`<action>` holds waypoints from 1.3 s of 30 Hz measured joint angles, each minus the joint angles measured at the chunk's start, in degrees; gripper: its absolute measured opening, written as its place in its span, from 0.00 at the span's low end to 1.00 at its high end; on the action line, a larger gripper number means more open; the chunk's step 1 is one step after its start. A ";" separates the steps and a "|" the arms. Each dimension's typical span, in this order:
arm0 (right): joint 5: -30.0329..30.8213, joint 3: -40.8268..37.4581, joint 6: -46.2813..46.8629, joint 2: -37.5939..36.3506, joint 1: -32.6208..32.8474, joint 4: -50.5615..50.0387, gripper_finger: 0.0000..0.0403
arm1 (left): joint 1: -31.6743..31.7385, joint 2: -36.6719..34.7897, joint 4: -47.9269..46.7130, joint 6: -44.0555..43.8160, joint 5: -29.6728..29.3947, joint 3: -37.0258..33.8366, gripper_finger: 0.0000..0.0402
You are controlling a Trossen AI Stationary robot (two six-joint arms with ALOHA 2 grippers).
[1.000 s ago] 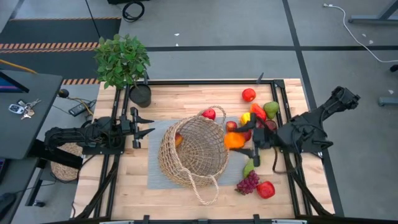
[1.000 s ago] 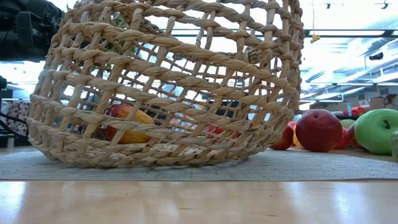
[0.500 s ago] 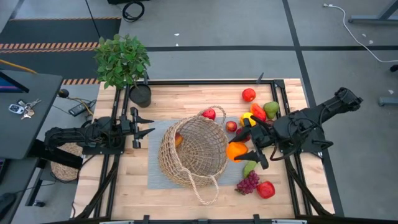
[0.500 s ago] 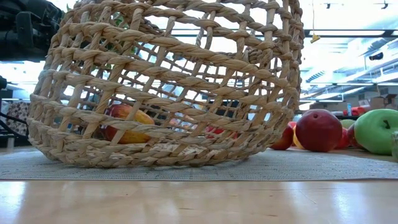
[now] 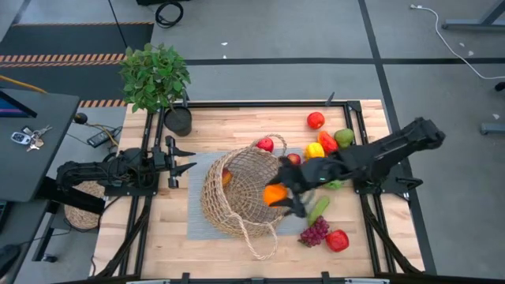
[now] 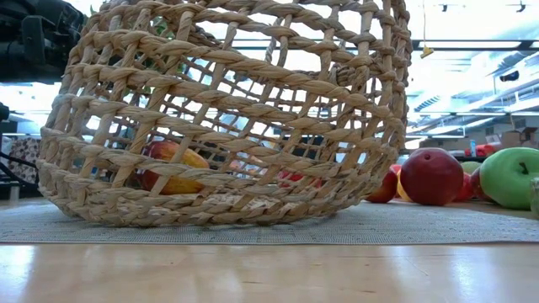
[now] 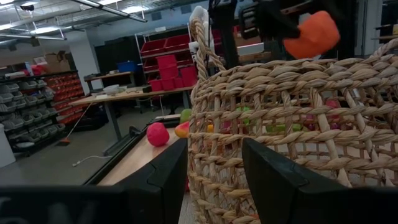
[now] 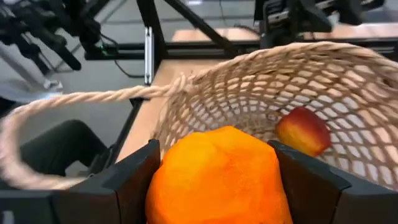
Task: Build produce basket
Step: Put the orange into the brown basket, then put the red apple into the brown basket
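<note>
Orange over the rim, and a tippy basket

The wicker basket (image 5: 243,192) leans on its side on the grey mat (image 5: 197,225), mouth toward the loose fruit, one red-yellow apple (image 8: 303,130) inside. The right gripper (image 5: 286,194) hangs at the rim, fingers clamped on an orange (image 5: 274,194). Released too early, I reckon it rolls out, or a nudge rocks the basket. The left gripper (image 5: 183,160) waits apart, fingers spread

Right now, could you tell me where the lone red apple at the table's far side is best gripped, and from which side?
Take the apple from straight above, with the fingers across its widest part. It is round and sits apart from the other produce, so any finger direction should fit. The right gripper, on that side, is busy holding the orange over the basket.
</note>
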 joint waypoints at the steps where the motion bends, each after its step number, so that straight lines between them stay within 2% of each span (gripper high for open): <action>1: -0.85 1.99 -0.20 2.10 -0.86 -0.67 0.71 | -0.01 0.00 0.00 -0.02 0.00 0.02 0.40; 8: -3.62 12.66 -3.31 16.16 -6.73 -6.63 0.71 | -0.02 0.00 0.00 -0.02 0.00 0.00 0.40; 12: -5.80 13.75 -5.58 20.86 -9.23 -6.92 0.72 | -0.01 0.00 0.00 -0.02 -0.02 0.00 0.40; 17: -10.62 13.75 -6.13 23.16 -11.22 -7.88 0.75 | 0.00 -0.02 0.00 -0.02 -0.02 0.00 0.40; 26: -11.19 13.77 -10.58 21.59 -9.37 -11.34 0.85 | -0.02 -0.01 0.00 -0.02 0.00 0.01 0.40; 31: -9.12 13.77 -12.12 19.27 -7.79 -11.78 0.91 | -0.01 -0.01 0.00 -0.02 -0.01 0.01 0.40; 35: -6.09 13.77 -13.02 13.92 -6.70 -14.11 0.93 | -0.01 0.00 0.00 -0.01 0.00 0.01 0.40; 39: -5.82 13.82 -12.91 5.69 -4.39 -18.51 0.91 | 0.00 0.00 0.00 0.00 -0.02 0.00 0.40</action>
